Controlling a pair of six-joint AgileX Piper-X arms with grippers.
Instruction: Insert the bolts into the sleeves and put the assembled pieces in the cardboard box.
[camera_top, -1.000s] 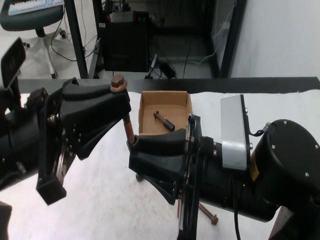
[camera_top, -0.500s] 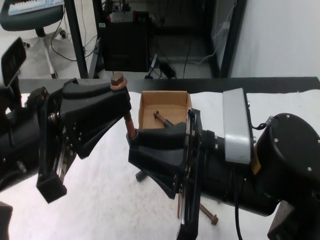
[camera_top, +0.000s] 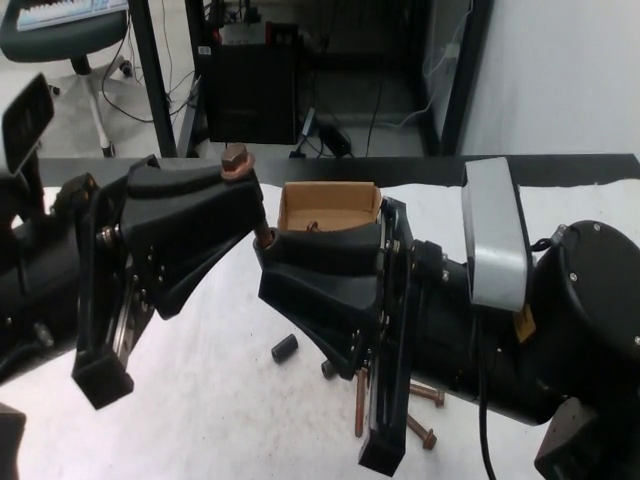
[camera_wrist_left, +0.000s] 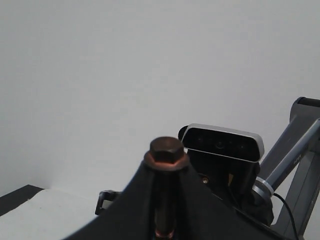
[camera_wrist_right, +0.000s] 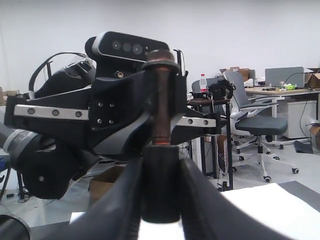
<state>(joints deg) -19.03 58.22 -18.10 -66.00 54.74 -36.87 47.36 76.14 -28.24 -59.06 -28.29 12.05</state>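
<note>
Bolt (camera_wrist_right: 161, 95) was held upright, head up, clamped under head by left gripper (camera_top: 243, 183). Shaft's lower end was met by top of black sleeve (camera_wrist_right: 160, 182), pinched in right gripper (camera_top: 272, 248). Both arms were poised above bench (camera_top: 200, 400), fingertips nearly touching. Cardboard box (camera_top: 330, 203) was seen at 2 o'clock of sleeve, loose sleeve (camera_top: 285, 348) and loose bolts (camera_top: 360, 402) at 6 o'clock.

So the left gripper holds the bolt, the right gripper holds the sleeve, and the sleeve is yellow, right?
Not quite: the sleeve is black, not yellow, as the right wrist view shows. The rest stands: the left gripper holds the bolt and the right gripper holds the sleeve.
</note>
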